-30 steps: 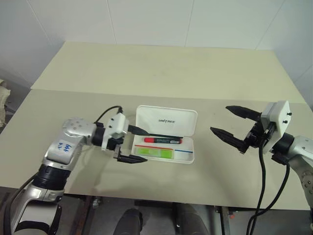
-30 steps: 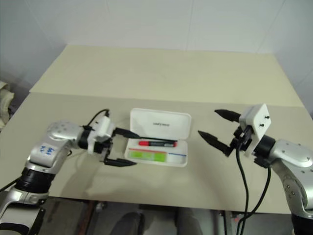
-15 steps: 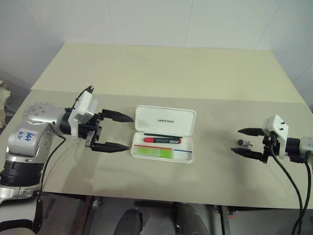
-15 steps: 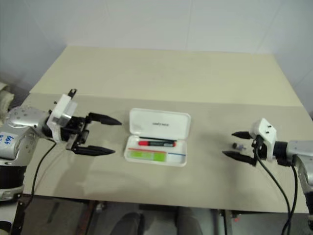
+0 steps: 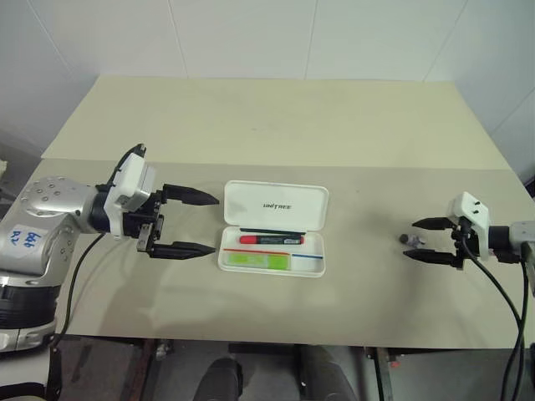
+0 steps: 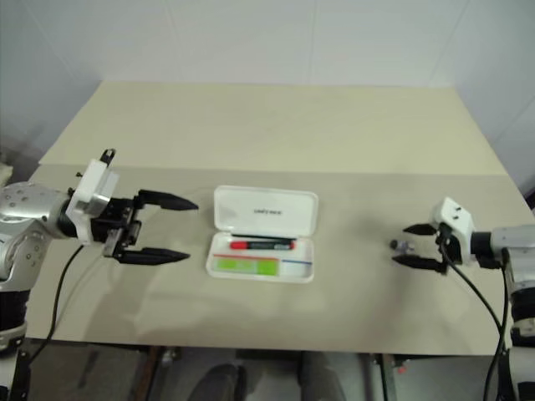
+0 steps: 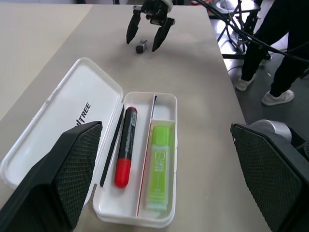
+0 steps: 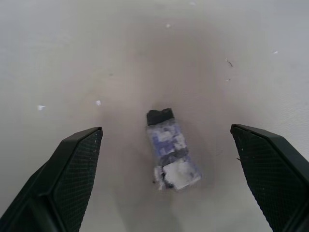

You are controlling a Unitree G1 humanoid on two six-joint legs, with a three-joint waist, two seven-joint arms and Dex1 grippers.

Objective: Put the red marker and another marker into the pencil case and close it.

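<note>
White pencil case (image 5: 276,205) open, holding red marker (image 5: 272,239), green marker (image 5: 260,261); both claws wide, empty.

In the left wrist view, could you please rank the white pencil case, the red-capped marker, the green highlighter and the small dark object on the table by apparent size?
1. White hinged plastic pencil case
2. Black red-capped marker and flat light-green highlighter: about alike
3. Small dark object: smallest, though farthest from the camera

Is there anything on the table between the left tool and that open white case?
Nothing visible. Bare table lies between the open left tool and the pencil case, whose lid stands open with both markers inside.
</note>
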